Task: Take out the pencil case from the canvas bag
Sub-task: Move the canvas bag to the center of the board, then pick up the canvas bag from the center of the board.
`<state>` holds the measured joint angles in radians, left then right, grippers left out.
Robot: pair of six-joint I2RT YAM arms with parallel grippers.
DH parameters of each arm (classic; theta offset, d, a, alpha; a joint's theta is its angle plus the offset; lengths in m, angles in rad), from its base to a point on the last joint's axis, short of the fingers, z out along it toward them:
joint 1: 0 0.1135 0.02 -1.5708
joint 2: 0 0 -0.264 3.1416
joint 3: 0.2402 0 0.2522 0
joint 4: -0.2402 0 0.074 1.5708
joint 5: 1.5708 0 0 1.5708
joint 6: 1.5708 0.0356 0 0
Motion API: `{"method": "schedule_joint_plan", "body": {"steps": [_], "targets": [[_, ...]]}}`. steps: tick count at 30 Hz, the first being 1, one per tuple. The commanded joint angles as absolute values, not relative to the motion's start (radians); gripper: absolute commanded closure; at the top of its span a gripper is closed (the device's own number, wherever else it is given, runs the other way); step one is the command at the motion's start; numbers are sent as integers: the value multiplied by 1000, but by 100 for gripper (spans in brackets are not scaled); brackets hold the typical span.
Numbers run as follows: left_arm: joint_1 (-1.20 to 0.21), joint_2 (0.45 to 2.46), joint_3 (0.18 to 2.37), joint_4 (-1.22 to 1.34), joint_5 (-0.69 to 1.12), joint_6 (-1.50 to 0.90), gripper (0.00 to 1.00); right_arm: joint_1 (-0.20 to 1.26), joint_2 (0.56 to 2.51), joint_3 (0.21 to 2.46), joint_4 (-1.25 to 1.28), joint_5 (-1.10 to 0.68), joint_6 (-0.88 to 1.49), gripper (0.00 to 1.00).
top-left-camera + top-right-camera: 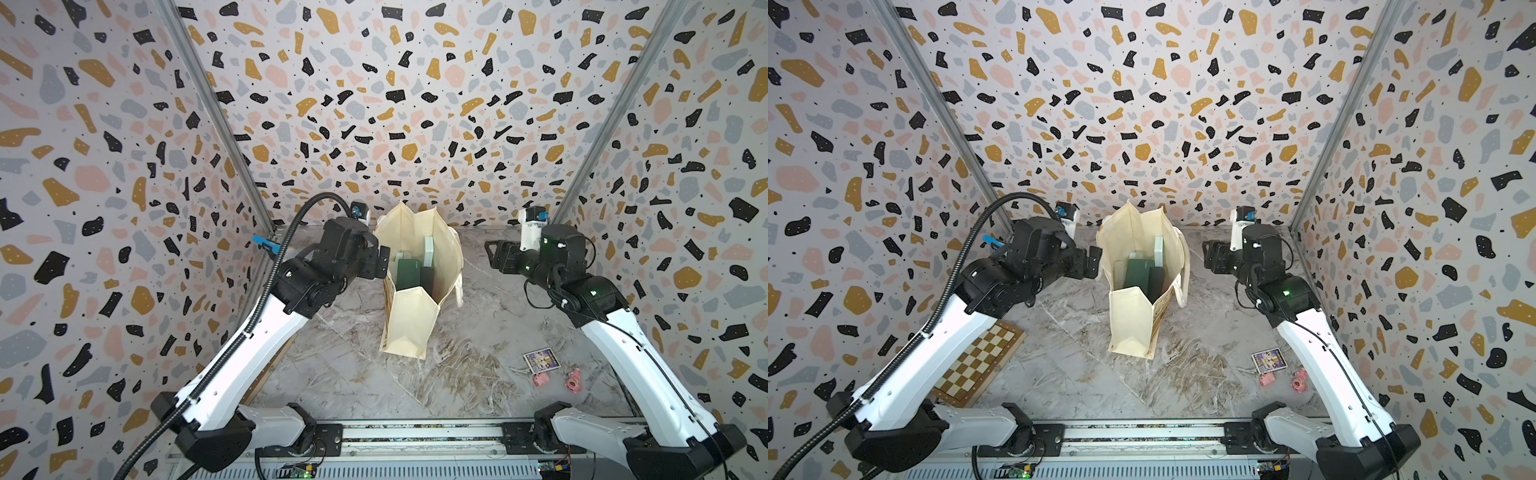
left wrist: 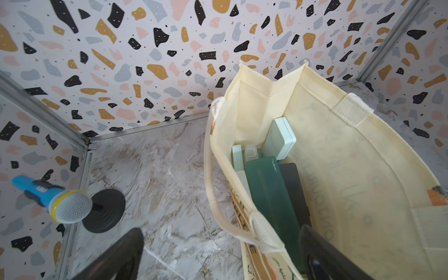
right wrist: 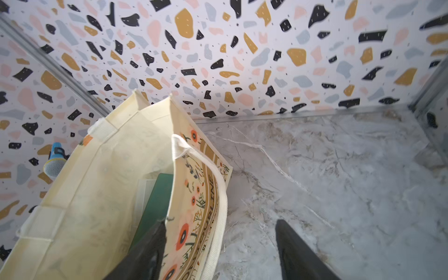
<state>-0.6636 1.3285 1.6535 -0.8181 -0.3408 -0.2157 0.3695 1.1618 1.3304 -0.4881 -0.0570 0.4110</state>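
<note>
Bag first: the canvas bag [image 1: 409, 328] stands upright in the middle of the table [image 1: 478, 332], mouth gaping upward, so both top views look straight down onto its contents. Its loop handles [image 3: 221, 194] droop outside the walls, which leaves the opening unobstructed. The contents stand on end, packed side by side. The pencil case [image 2: 269, 194], as we judge it, is the long dark green one (a judgement only; the pale green cases [image 2: 278, 138] behind it might also qualify). It sits wholly inside the bag, its top end below the rim, flanked by a black slab [image 2: 293, 184].

The arms flank the bag at rim height, one per side. We read this as a stance for reaching in, or for one arm steadying a wall while the other reaches.

Left gripper [image 2: 220, 230]: jaws spread fully wide, holding nothing. In the left wrist view one finger [image 2: 121, 254] hangs over bare table outside the bag. The other appears over the mouth, above the pencil case, with the near wall and handle between them. Whether it touches the canvas, we cannot tell.

Right gripper [image 3: 220, 224]: jaws apart, somewhat narrower, empty. In both top views it is near the bag's wall on the robot's right, with a strip of table between them, so it is not touching.

Nothing is lifted yet; we judge extraction not begun.
</note>
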Motion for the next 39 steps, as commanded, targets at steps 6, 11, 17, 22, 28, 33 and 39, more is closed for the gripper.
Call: {"method": "schedule_joint_plan", "body": {"steps": [6, 11, 17, 22, 28, 33, 39], "targets": [[-670, 1420, 1768, -889, -227, -212, 1, 369, 1268, 1406, -497, -326, 450, 33], [-670, 1432, 1765, -913, -267, -248, 1, 414, 1378, 1487, -572, -312, 379, 37], [-661, 1430, 1793, -940, -353, -357, 1, 441, 1489, 1574, -664, -206, 326, 48], [-651, 1425, 1793, -908, -298, -272, 1, 457, 1545, 1638, -729, -91, 282, 73], [-585, 1441, 1815, -870, -178, -342, 1, 473, 1500, 1591, -690, -101, 285, 91], [-536, 1592, 2013, -1020, -132, -427, 7, 495, 1478, 1566, -673, -111, 290, 93], [-526, 1795, 2275, -1252, -156, -463, 15, 506, 1466, 1558, -670, -91, 291, 93]]}}
